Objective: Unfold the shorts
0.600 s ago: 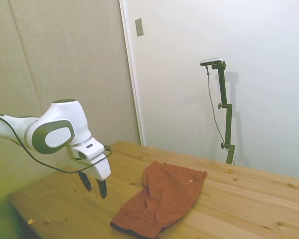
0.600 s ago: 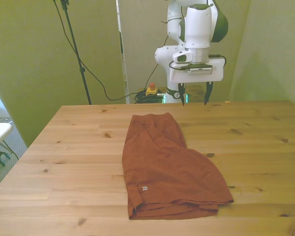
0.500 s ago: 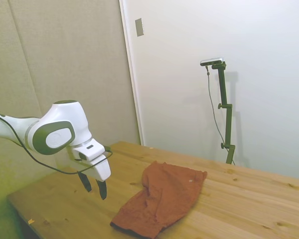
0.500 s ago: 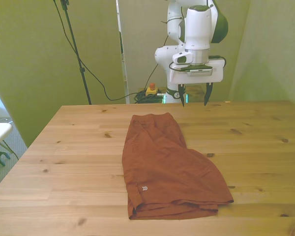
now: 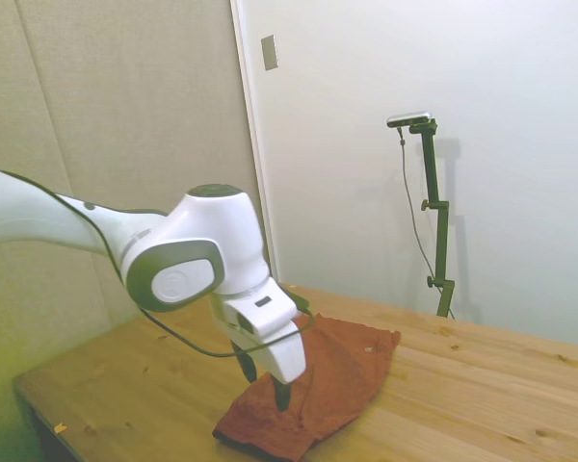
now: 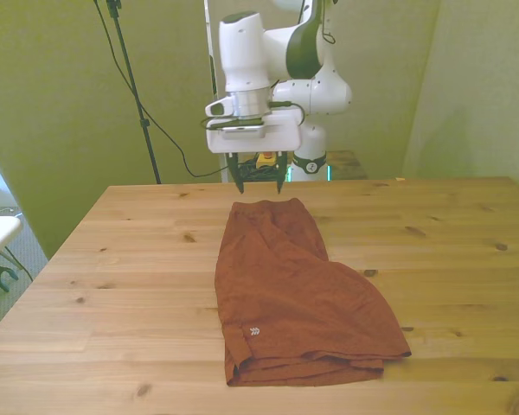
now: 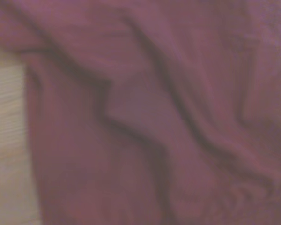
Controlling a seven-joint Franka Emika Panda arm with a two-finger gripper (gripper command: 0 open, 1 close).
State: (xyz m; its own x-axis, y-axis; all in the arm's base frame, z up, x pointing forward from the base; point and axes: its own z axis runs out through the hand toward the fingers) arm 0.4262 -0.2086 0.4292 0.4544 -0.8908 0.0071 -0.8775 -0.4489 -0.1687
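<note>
Wrist view blurs shorts [image 7: 154, 117] into soft, unreadable folds.

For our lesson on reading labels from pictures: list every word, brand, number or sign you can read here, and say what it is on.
No words or numbers can be read in any view.
The shorts carry a small pale mark near the hem on the front view's left: a logo shape, no letters to read.
The gripper shows no readable marking.
The grey plate on the wall in the side view is blank.
The wrist view shows only blurred fabric and a strip of table.
</note>
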